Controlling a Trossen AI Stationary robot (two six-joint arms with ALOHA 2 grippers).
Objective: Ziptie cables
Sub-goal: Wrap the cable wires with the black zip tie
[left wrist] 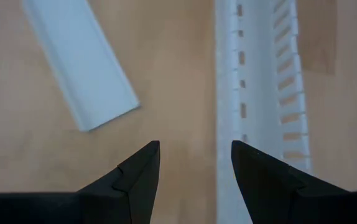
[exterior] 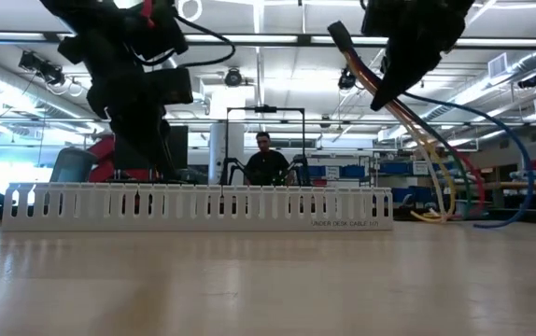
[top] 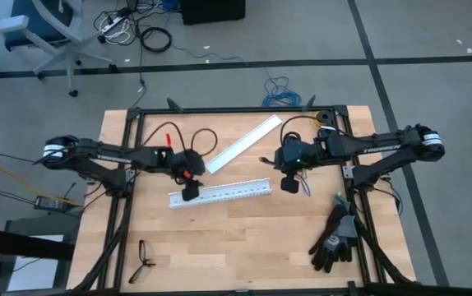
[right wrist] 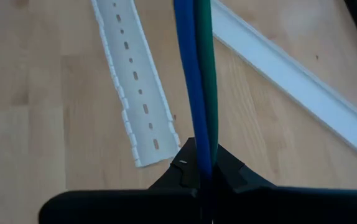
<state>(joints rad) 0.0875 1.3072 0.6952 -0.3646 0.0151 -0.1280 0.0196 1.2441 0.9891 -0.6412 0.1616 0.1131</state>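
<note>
slotted duct (exterior: 198,205) fills the foreground. right gripper (right wrist: 203,177) is clamped on the cables (right wrist: 200,81), holding them off the table, ends trailing down beyond the duct. left gripper (left wrist: 195,163) hovers part open and empty over the duct's end. no ziptie visible anywhere. risk: strands slipping from that narrow pinch and fanning out.

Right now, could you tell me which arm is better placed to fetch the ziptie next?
Probably the left. Its tool is open and empty above the slotted duct, while the right tool is shut on the cables. I cannot spot the ziptie in these views.
</note>
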